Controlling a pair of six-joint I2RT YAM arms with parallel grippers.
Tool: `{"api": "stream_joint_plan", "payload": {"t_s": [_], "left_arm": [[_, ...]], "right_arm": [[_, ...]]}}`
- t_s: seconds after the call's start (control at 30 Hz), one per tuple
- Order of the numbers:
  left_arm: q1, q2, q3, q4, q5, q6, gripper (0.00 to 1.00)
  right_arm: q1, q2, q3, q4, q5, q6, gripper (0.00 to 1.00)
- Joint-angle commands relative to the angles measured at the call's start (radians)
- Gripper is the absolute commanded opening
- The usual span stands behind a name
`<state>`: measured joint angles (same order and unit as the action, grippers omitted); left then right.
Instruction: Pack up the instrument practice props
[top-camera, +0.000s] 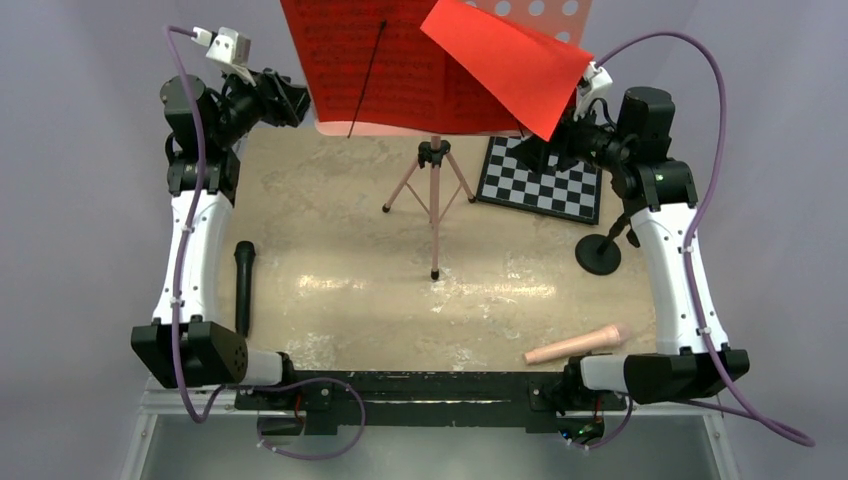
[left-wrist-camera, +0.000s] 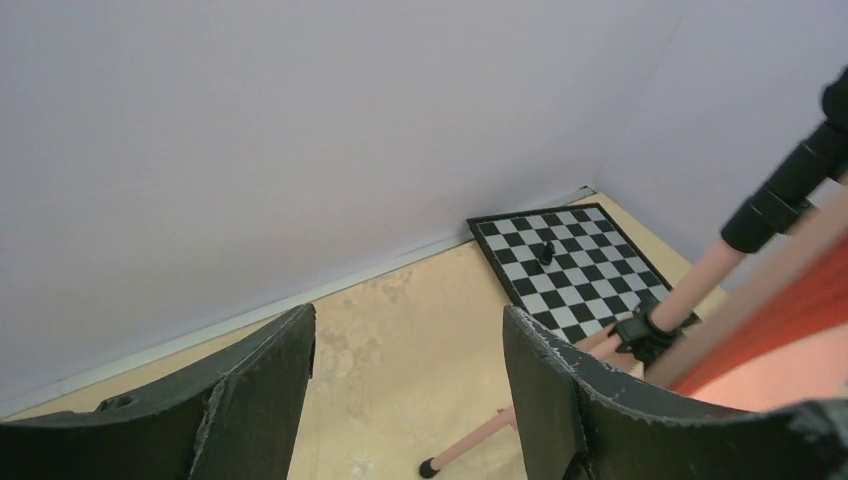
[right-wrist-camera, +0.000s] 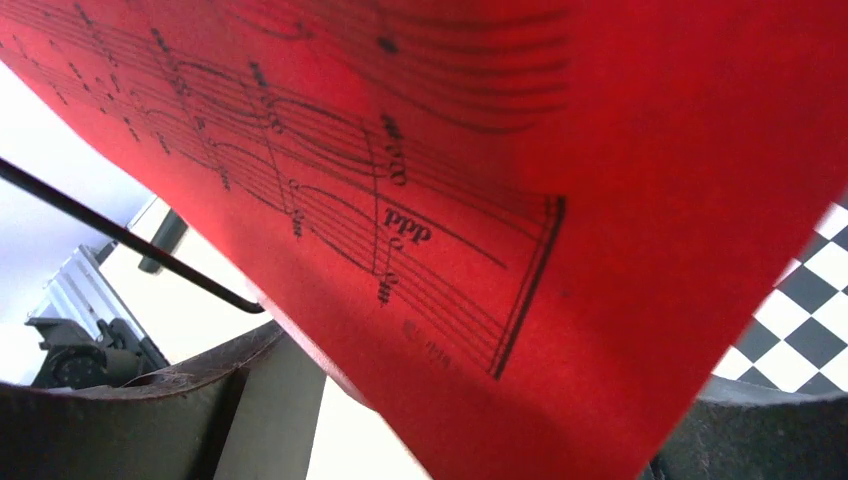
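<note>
**Tip-over and dropped-page risk at the music stand**

The pink tripod music stand (top-camera: 434, 200) stands upright at the back middle of the worktop (top-camera: 340, 230), with red sheet-music pages (top-camera: 400, 60) on its tray. One loose page (top-camera: 505, 65) is raised at a slant on the right and droops over the right hand (top-camera: 556, 140). That hand's jaws stand wide apart with the sheet passing over them, and nothing looks pinched. The page could slide off onto the chessboard (top-camera: 545, 180), or crease if the jaws close unevenly.

The left hand (left-wrist-camera: 405, 315) hovers at the tray's left edge, open and empty. A sideways nudge there would likely rock the light tripod. A thin black wire (top-camera: 368, 75) crosses the pages and could snag them.

Room is tight at the back, near the walls. The near middle lies bare, with the black microphone (top-camera: 243, 285) beside the left arm and the mic stand (top-camera: 600, 250) beside the right.
</note>
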<state>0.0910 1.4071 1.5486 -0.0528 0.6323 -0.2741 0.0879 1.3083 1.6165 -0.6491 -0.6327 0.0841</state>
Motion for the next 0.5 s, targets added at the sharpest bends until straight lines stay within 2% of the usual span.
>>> {"api": "stream_joint_plan", "payload": {"t_s": [0.0, 0.27, 0.43, 0.47], "left_arm": [[-0.005, -0.111, -0.096, 0.081, 0.078, -0.02, 0.73], [-0.015, -0.221, -0.233, 0.099, 0.138, -0.068, 0.73], [-0.017, -0.281, -0.263, 0.056, 0.114, -0.045, 0.73], [-0.016, -0.294, -0.264, 0.007, 0.095, -0.025, 0.74]], "right_arm": [[-0.007, 0.01, 0.052, 0.052, 0.018, 0.024, 0.74], [-0.009, -0.036, 0.01, 0.03, -0.025, 0.001, 0.78], [-0.009, -0.146, -0.023, -0.085, -0.026, -0.103, 0.85], [-0.01, -0.177, -0.049, -0.107, -0.033, -0.118, 0.85]]}}
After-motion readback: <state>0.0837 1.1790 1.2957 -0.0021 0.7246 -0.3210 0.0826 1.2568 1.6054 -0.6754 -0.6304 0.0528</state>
